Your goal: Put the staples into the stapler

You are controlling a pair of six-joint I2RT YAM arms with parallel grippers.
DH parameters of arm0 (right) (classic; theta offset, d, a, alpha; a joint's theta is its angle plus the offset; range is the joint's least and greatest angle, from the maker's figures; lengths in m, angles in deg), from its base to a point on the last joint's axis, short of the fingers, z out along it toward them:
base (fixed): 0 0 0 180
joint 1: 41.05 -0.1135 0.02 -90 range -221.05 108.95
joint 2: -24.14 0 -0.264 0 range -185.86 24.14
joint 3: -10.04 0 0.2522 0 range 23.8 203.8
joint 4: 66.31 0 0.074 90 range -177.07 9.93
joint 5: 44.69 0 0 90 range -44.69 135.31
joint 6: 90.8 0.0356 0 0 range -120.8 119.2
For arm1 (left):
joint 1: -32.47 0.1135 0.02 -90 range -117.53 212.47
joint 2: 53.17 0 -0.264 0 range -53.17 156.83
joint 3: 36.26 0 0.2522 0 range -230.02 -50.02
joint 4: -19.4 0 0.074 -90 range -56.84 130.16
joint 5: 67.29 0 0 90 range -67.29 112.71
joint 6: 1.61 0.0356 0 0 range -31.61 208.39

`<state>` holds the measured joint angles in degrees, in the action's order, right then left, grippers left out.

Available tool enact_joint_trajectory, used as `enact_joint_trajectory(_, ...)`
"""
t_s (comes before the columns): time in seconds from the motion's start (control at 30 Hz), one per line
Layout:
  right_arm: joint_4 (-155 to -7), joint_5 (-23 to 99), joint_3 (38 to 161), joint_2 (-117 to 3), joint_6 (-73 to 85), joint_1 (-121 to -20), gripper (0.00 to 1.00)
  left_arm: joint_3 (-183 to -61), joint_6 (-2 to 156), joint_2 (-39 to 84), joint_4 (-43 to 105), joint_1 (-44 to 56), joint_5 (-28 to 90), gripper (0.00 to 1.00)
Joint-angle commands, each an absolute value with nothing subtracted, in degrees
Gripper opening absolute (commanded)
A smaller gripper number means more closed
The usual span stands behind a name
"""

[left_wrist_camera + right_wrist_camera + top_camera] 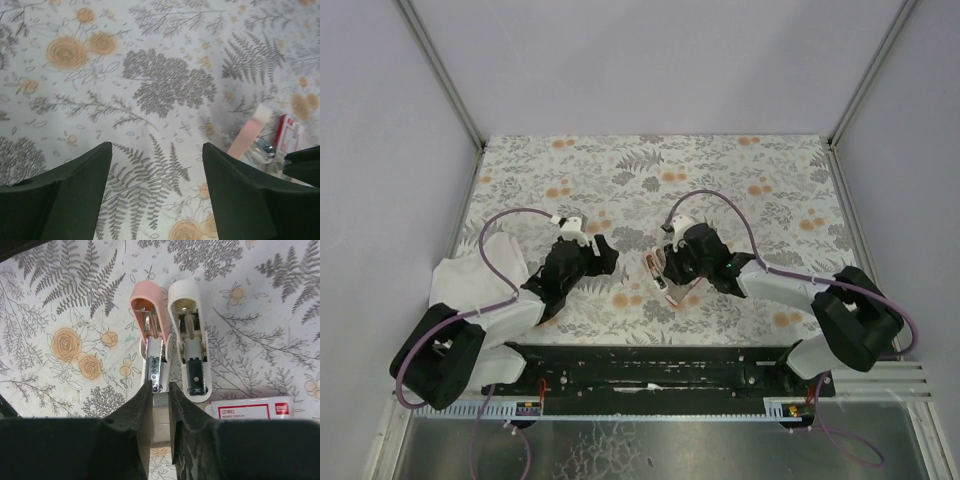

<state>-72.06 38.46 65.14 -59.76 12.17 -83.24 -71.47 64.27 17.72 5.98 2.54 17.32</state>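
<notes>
Grey-and-orange floral cloth (170, 85) is covering the table, leaving open room toward the far edge and both far corners. Left of centre, the left claw (156, 147) is hanging spread wide, holding nothing. Near centre, the right claw (160, 387) is pinching a small grey strip of staples above the opened pink and white staplers (186, 330). The red staples box (250, 410) is lying just beside them, its label print clear enough to read.

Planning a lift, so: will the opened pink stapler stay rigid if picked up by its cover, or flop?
Likely flop: the stapler lies splayed beside a separate white one, its cover apparently hinged at one end. Probably light, being mostly plastic shell around a thin metal rail. Lying flat, it shouldn't roll.
</notes>
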Motion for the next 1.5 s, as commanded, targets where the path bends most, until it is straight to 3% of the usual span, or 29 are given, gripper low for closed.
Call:
enact_joint_trajectory(0.0,-69.7,41.9,67.8,-61.6,13.7,-85.3,0.22,-69.1,66.5,16.2,-2.5,1.7,12.2,0.72)
enact_joint_trajectory(1.47,-68.9,49.6,69.5,-67.4,15.6,-90.0,0.2,-69.9,67.2,14.1,0.2,1.7,13.1,0.73)
